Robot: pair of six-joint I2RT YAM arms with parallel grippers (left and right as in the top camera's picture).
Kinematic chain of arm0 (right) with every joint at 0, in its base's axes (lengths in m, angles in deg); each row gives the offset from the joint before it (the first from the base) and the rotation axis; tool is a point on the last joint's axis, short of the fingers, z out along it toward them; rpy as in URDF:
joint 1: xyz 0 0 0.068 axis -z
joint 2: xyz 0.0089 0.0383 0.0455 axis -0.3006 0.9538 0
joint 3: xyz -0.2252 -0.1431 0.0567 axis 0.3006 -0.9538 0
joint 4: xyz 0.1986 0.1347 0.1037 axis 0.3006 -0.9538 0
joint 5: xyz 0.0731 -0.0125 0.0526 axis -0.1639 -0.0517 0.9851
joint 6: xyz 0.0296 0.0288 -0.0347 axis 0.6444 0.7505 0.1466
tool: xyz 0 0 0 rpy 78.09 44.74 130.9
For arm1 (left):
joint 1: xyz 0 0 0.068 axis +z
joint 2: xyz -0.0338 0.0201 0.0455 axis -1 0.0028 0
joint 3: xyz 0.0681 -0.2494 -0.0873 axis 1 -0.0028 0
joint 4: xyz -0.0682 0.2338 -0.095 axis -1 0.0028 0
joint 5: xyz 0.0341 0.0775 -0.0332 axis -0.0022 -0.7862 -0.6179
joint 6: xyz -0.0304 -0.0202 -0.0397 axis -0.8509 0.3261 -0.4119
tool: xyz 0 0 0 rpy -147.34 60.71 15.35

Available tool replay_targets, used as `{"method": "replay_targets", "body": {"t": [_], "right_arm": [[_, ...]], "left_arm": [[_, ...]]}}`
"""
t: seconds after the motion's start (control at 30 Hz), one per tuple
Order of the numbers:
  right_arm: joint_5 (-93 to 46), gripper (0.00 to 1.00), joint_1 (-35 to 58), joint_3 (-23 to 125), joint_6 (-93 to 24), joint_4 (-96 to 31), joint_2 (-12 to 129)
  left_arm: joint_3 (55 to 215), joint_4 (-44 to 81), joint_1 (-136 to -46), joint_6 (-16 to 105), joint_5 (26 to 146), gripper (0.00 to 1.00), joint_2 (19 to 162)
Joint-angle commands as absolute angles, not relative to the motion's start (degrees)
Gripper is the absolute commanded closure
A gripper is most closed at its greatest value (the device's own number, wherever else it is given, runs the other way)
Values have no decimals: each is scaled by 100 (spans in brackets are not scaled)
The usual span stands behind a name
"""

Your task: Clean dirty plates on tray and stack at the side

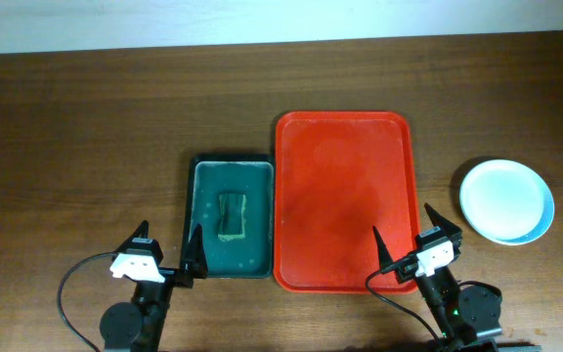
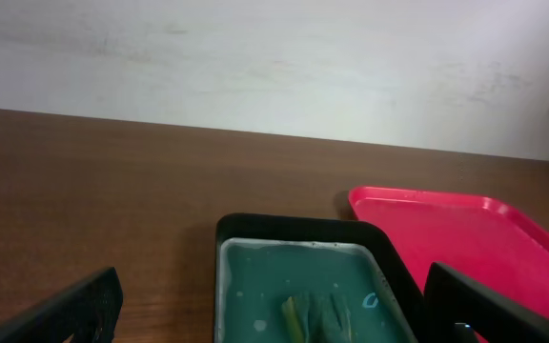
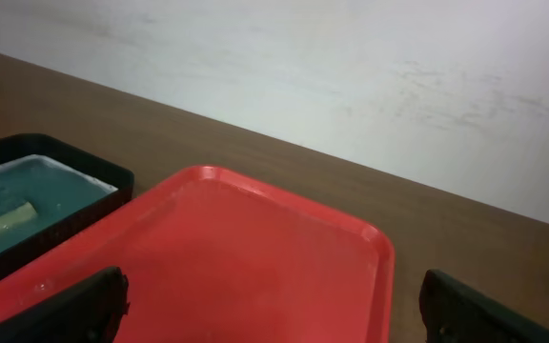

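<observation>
Wooden table (image 1: 66,117): plates (image 1: 506,200) right of red tray (image 1: 340,176); left tool (image 1: 171,231), right tool (image 1: 402,221) both spread wide, empty.

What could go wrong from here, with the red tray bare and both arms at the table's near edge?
1. The left end effector, open, has both fingers well higher than the dark green tray; a careless move down might jolt it and slop what looks like liquid inside.
2. From overhead the plates read as one disc, so count and alignment cannot be confirmed; an off-centre stack could slide.
</observation>
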State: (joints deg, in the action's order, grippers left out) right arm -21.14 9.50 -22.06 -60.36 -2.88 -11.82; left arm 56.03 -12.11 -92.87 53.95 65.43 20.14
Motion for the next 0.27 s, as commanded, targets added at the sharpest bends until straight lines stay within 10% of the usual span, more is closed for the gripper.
{"method": "replay_targets", "body": {"t": [0.0,0.23], "right_arm": [[-2165,2,974,-2259,-6034,-294,-1219],[-2165,2,974,-2259,-6034,-294,-1219]], "left_arm": [[5568,-1202,-9256,5485,6504,1,1968],[5568,-1202,-9256,5485,6504,1,1968]]}}
